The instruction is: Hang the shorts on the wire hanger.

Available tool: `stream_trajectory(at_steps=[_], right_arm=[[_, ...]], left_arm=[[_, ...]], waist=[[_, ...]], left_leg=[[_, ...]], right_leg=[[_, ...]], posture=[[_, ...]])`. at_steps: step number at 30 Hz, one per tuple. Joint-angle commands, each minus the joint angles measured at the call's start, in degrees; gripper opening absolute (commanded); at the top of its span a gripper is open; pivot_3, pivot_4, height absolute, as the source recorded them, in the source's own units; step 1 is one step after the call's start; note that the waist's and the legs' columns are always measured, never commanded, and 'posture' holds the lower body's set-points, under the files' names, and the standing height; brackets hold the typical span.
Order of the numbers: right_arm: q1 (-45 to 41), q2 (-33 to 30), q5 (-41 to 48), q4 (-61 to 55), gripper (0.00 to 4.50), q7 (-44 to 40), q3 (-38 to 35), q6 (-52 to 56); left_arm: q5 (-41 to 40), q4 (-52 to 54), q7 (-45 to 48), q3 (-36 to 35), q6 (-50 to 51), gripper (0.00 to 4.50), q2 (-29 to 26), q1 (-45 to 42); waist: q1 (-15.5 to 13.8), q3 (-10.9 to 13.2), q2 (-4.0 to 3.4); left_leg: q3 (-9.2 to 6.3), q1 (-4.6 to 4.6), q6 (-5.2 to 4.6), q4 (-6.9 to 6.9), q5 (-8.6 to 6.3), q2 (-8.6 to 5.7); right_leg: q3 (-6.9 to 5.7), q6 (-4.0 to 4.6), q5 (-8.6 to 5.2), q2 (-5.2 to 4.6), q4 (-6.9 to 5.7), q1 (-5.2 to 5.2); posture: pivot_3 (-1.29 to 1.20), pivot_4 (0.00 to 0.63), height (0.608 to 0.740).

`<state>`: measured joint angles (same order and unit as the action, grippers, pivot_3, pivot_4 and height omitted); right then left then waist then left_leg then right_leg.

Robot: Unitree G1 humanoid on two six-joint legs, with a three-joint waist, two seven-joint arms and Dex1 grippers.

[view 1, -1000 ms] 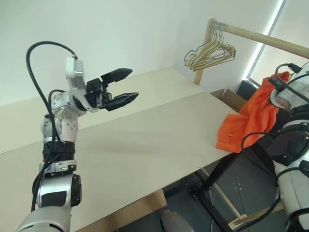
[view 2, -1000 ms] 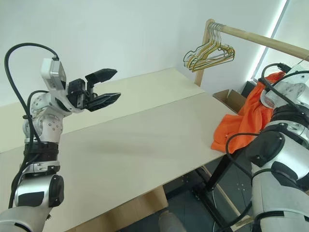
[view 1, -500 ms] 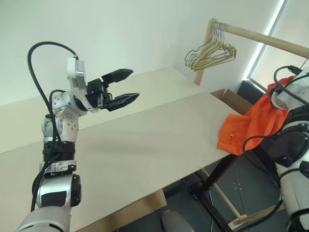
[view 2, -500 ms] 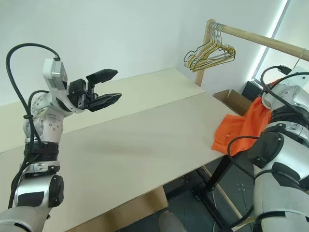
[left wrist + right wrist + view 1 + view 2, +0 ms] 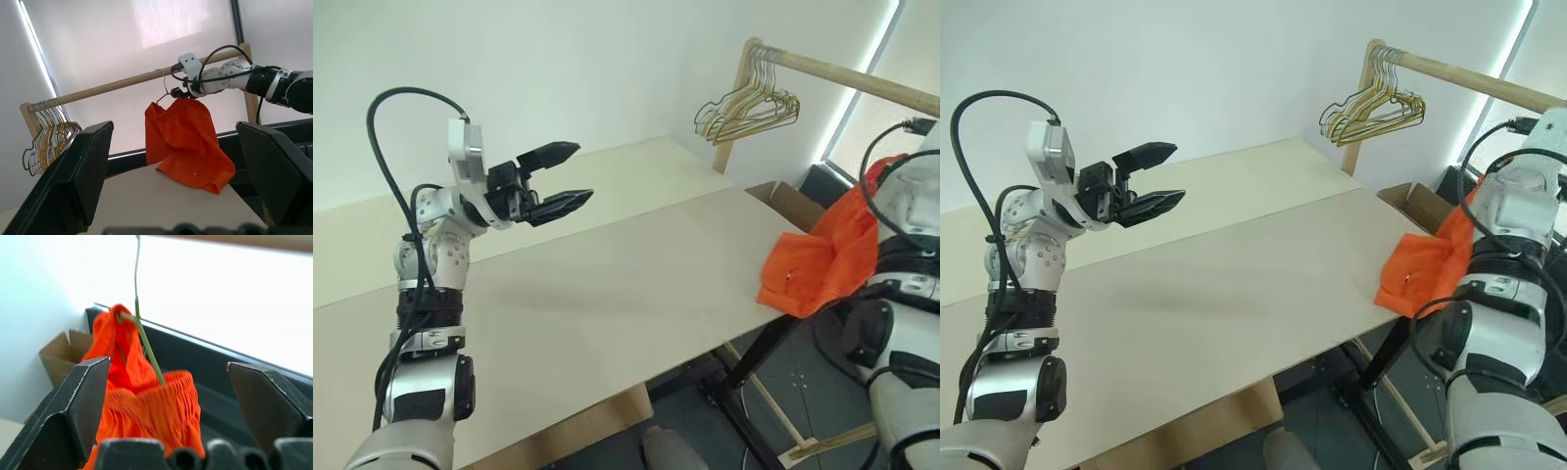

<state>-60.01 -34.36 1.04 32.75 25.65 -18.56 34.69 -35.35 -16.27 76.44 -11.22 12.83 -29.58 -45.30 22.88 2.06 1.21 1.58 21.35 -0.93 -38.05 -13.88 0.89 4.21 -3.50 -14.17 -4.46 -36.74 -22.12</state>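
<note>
The bright orange, thin-fabric shorts (image 5: pixel 183 142) with a gathered elastic waistband hang bunched on the thin olive-grey wire hanger (image 5: pixel 146 345), whose small hook is over a wooden rail (image 5: pixel 122 83). Their lower folds spill onto the far corner of the pale table (image 5: pixel 607 284).

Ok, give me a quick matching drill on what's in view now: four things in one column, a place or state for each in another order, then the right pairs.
Things:
1. shorts
2. wire hanger
3. cluster of gold and silver hangers
4. cardboard box

Places or states:
A. hooked on the wooden rail, carrying the garment
B. bunched at the rail's post end, bare
C. draped from the hanger, lower edge resting on the table corner
D. open, beyond the table's far corner

Pairs: 1-C, 2-A, 3-B, 4-D
</note>
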Motion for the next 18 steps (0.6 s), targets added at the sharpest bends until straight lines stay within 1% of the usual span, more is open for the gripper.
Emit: stream_trajectory(at_steps=[1, 4, 6, 9, 10, 11, 13, 14, 18], right_arm=[[0.5, 1.1, -1.7, -8.3, 4.44, -3.6, 3.6, -1.2], [1.9, 1.8, -2.2, -10.9, 4.44, -7.2, 5.7, -3.4], [3.0, 1.9, -2.3, -12.7, 4.44, -11.1, 7.8, -5.8], [5.4, 1.2, -2.0, -17.4, 4.44, -21.5, 12.9, -9.4], [6.7, 1.1, -0.2, -20.3, 4.44, -27.0, 14.3, -9.5], [7.7, 1.0, 1.3, -22.6, 4.44, -31.4, 15.3, -9.3], [9.1, 0.7, 2.8, -25.1, 4.44, -37.1, 16.2, -9.2], [9.7, 0.3, 3.0, -25.7, 4.44, -39.3, 16.7, -9.4], [14.2, -3.1, 4.3, -28.2, 4.44, -55.4, 22.4, -13.4]], left_arm=[[-0.8, 1.7, -0.3, -0.6, 0.2, 4.36, -0.8, -0.4], [-0.8, 2.0, -0.6, -0.9, 0.3, 4.36, -1.1, 0.1], [-0.9, 2.6, -2.0, -1.7, 0.7, 4.36, -1.6, 0.9], [-1.5, 4.2, -3.0, -3.6, 1.6, 4.36, -3.9, 3.3], [-1.3, 4.9, -3.4, -4.6, 2.1, 4.36, -5.6, 5.0], [-1.1, 5.7, -3.8, -5.4, 2.5, 4.36, -7.3, 6.8], [-1.1, 7.0, -4.4, -6.5, 3.1, 4.36, -9.6, 9.3], [-1.2, 7.6, -4.7, -6.9, 3.3, 4.36, -10.4, 10.3], [-0.4, 12.1, -5.7, -12.3, 4.6, 4.36, -17.3, 21.7]], waist=[[-0.1, 0.0, 0.0], [-0.4, 0.0, 0.0], [-0.7, 0.0, 0.0], [-0.7, 0.0, -0.02], [-0.7, 0.0, -0.02], [-0.7, 0.0, -0.03], [-0.8, 0.0, -0.03], [-1.2, 0.0, -0.03], [-3.9, 0.0, 0.0]], left_leg=[[-0.01, 0.0, 0.0, 0.0, 0.0, 0.0], [-0.03, 0.02, 0.0, 0.0, 0.0, 0.01], [-0.05, 0.04, 0.0, 0.0, 0.0, 0.01], [-0.05, 0.07, -0.02, 0.0, -0.02, 0.02], [-0.05, 0.07, -0.03, 0.0, -0.02, 0.02], [-0.06, 0.06, -0.03, 0.01, -0.03, 0.04], [-0.07, 0.02, -0.04, 0.06, -0.03, 0.06], [-0.09, 0.01, -0.04, 0.07, -0.03, 0.09], [-0.12, 0.02, -0.06, 0.11, -0.07, 0.13]], right_leg=[[0.0, 0.0, 0.01, 0.0, 0.0, 0.0], [-0.03, 0.0, 0.02, -0.01, 0.01, 0.0], [-0.04, 0.08, 0.07, -0.03, 0.03, 0.0], [-0.03, 0.08, 0.07, -0.04, 0.05, -0.06], [-0.03, 0.08, 0.07, -0.03, 0.04, -0.06], [-0.04, 0.08, 0.07, -0.01, 0.04, -0.06], [-0.03, 0.08, 0.06, 0.02, 0.03, -0.07], [-0.05, 0.08, 0.06, 0.04, 0.03, -0.07], [-0.08, 0.08, 0.06, 0.0, 0.09, -0.09]], posture=[[-0.26, 0.0, 0.74], [-0.25, 0.0, 0.74], [-0.25, 0.0, 0.74], [-0.23, 0.0, 0.74], [-0.21, 0.0, 0.74], [-0.2, 0.0, 0.74], [-0.18, 0.0, 0.74], [-0.17, 0.0, 0.74], [-0.07, 0.0, 0.74]])
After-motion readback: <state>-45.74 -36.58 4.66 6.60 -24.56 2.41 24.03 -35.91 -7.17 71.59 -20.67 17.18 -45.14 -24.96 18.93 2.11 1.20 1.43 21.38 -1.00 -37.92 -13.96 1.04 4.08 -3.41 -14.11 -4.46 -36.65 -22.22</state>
